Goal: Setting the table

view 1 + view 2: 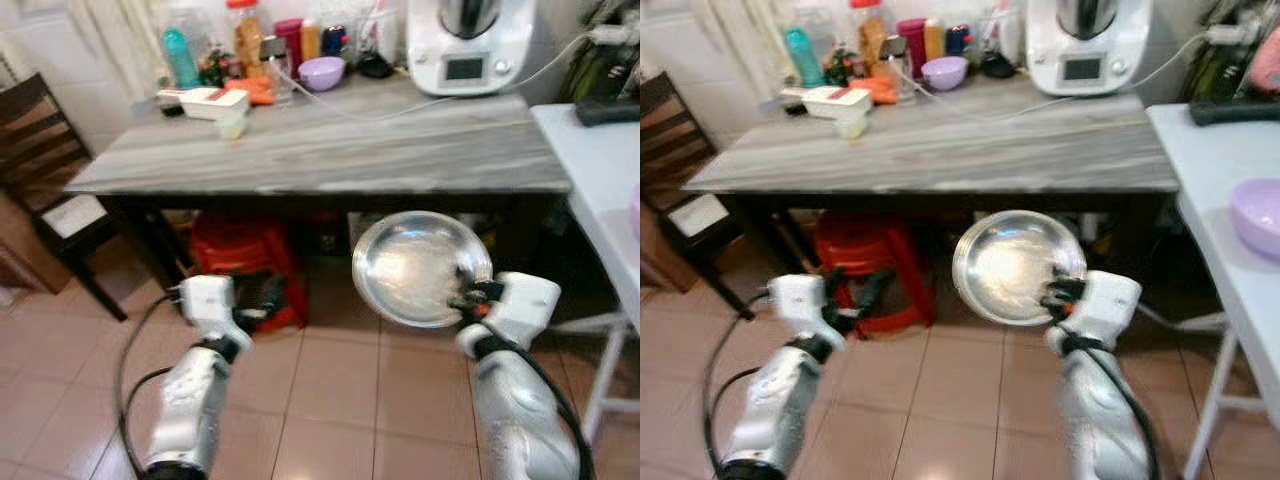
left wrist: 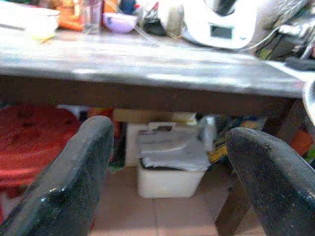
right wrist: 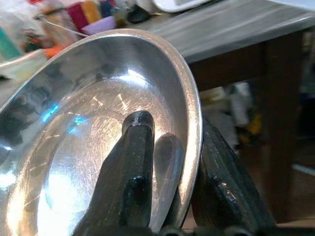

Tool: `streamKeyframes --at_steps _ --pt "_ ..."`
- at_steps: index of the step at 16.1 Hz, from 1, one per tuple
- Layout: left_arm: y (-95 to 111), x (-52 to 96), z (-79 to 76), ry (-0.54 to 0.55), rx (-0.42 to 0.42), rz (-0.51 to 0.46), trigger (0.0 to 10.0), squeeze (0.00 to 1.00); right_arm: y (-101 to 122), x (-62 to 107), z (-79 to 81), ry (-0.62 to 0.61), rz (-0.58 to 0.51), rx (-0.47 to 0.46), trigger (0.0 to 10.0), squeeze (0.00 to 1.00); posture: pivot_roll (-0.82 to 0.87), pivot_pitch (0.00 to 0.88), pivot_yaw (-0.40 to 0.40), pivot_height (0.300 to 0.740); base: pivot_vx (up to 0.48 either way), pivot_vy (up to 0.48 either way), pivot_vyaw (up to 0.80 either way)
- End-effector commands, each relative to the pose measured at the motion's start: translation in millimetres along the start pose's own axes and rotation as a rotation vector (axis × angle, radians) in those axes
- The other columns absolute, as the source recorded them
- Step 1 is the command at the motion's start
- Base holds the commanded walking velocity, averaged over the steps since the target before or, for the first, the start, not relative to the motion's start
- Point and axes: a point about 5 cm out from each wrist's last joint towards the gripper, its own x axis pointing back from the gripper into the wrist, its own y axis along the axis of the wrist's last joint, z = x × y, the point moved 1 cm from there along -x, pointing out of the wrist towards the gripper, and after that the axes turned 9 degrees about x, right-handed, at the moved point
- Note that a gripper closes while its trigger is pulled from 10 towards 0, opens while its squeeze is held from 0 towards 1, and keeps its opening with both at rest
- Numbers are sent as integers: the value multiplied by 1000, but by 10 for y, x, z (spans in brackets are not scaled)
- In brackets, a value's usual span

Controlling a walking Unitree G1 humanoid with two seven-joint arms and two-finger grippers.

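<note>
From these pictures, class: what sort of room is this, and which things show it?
Probably a home kitchen or dining area: a grey wooden table carrying a white kitchen appliance, coloured bottles, and a tiled floor.

From the head we look forward and down with both eyes, sharing the grey table (image 1: 330, 150) far ahead and the tiled floor (image 1: 330, 400) near us. Our left wrist camera sits low, facing under the table edge between its fingers (image 2: 74, 182). Our right wrist camera looks very close along its fingers (image 3: 133, 167) into the steel plate (image 3: 74, 137).
</note>
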Motion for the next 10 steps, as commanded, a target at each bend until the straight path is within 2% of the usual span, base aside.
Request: streamKeyframes --at_steps 1,8,10 --pt "77 30 125 33 -22 -13 10000 0 45 -25 146 41 -22 -17 10000 0 -94 0 111 740 304 0 0" --pt "65 0 82 16 -17 -13 10000 0 70 -56 158 53 -34 -8 10000 0 -95 0 107 740 366 0 0" --pt "63 -2 76 15 -16 -14 10000 0 71 -58 162 53 -35 -10 10000 0 -95 0 105 740 463 0 400"
